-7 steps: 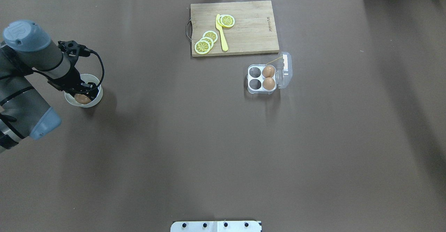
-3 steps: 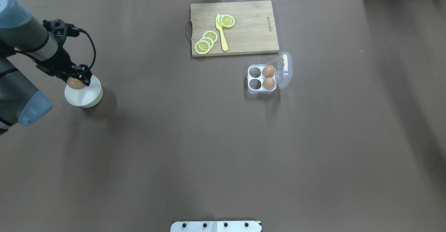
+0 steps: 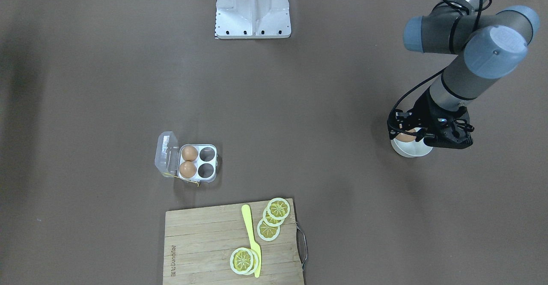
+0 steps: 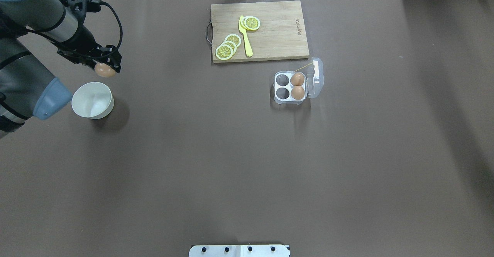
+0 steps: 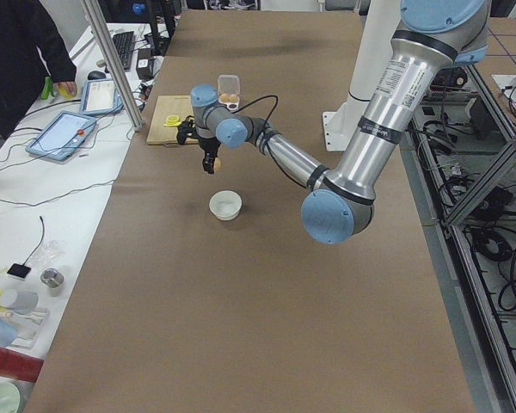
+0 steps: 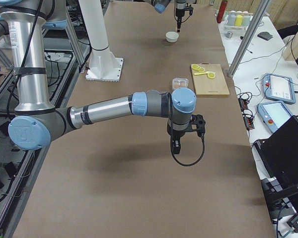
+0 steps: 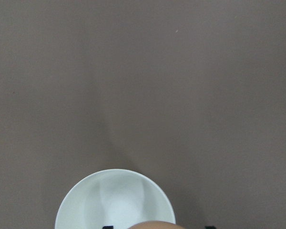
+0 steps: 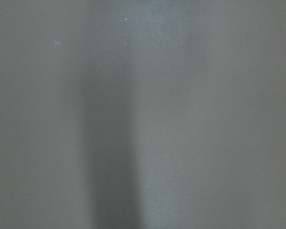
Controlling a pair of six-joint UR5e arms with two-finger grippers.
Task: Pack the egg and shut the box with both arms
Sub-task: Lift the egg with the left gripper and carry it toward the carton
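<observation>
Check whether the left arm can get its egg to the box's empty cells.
Probably yes. The left pincer holds the egg in the air, the box has its lid open on the far side, and the two empty cells sit on the near side. The long stretch is the only doubt.

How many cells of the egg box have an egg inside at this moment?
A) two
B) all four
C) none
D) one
A: the overhead view shows the box with one packed egg and a second packed egg in the two cells beside its open lid; the other two cells are empty, and the egg in the left gripper is not yet packed.
</observation>
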